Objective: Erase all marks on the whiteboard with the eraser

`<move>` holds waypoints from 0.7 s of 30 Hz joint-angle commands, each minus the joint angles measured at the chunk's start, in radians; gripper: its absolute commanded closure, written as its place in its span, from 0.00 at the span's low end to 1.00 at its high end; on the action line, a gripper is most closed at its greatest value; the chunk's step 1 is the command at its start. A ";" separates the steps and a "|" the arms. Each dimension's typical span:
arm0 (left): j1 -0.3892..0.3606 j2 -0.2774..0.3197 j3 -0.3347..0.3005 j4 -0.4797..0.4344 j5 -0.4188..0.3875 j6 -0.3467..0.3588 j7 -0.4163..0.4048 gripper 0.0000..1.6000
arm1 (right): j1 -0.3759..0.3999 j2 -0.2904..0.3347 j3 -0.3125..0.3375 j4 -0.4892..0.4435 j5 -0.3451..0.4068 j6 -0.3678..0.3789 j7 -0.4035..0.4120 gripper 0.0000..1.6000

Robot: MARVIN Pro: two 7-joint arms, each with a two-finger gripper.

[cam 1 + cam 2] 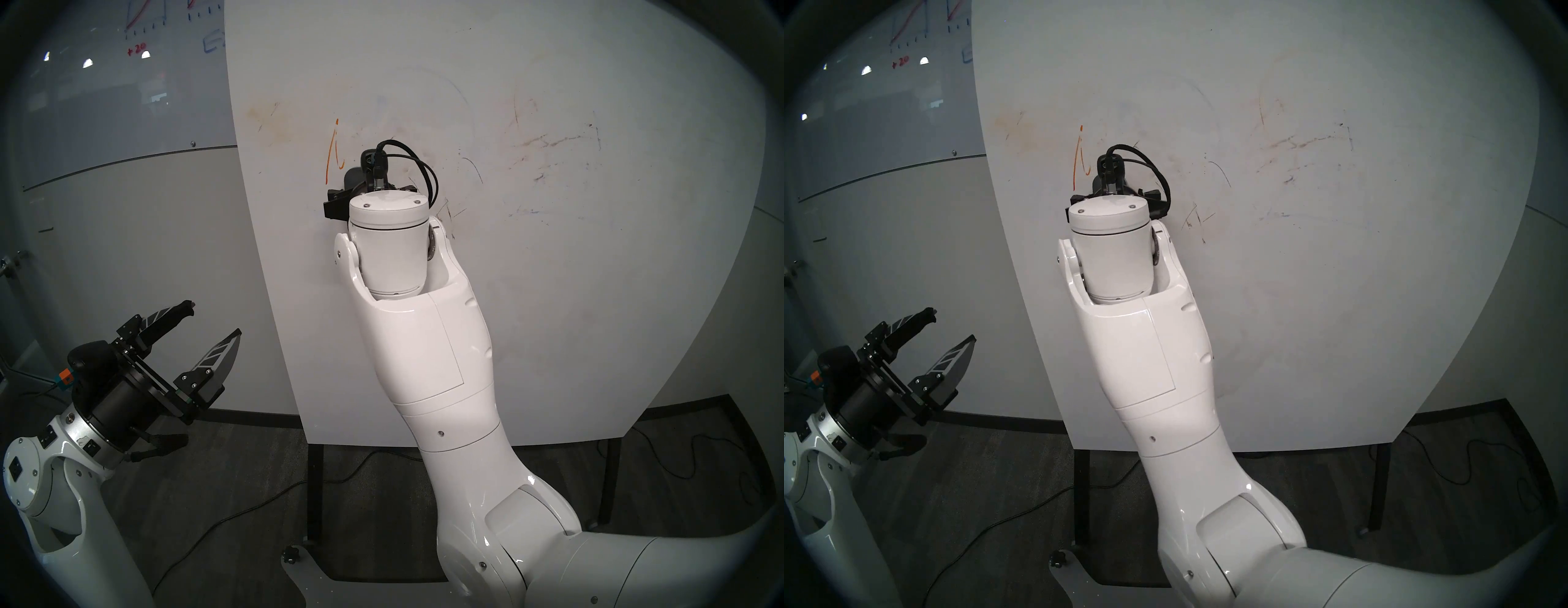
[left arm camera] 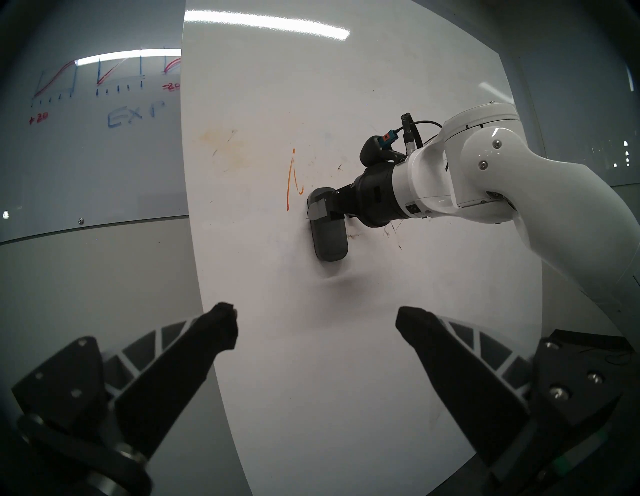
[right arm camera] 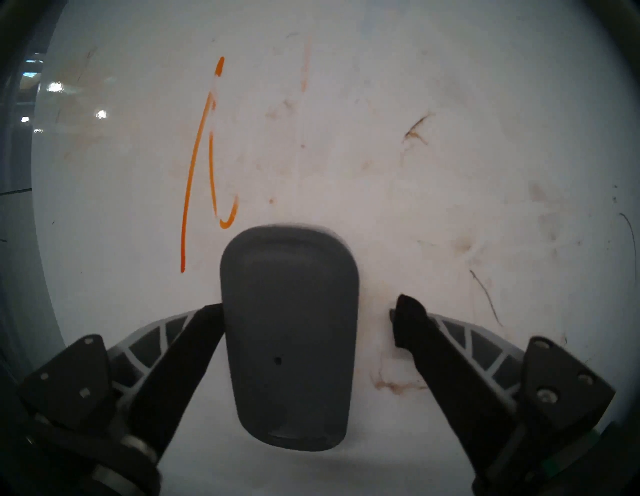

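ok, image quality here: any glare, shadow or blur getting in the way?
Left wrist: ceiling-light glare streak along the whiteboard's top, soft shadow under the eraser. Right wrist: the eraser's top edge is slightly smeared, the orange mark stays crisp. Head views: strong fisheye bowing, dark rim, dim even light.

We see a glossy glass board (image 2: 90,145) with red and blue graphs on the pale wall (image 1: 140,254), ceiling lights reflected in it, and dark carpet (image 1: 237,475) crossed by black cables (image 1: 220,526).
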 commanded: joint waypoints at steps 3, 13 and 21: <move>0.001 0.002 0.002 -0.018 -0.008 0.002 0.002 0.00 | -0.016 0.013 0.041 -0.139 0.012 0.037 0.000 0.00; 0.001 0.002 0.002 -0.018 -0.008 0.002 0.002 0.00 | -0.054 0.047 0.059 -0.272 0.055 0.129 0.039 0.00; 0.001 0.002 0.002 -0.018 -0.009 0.002 0.002 0.00 | -0.073 0.073 0.078 -0.348 0.073 0.162 0.077 0.00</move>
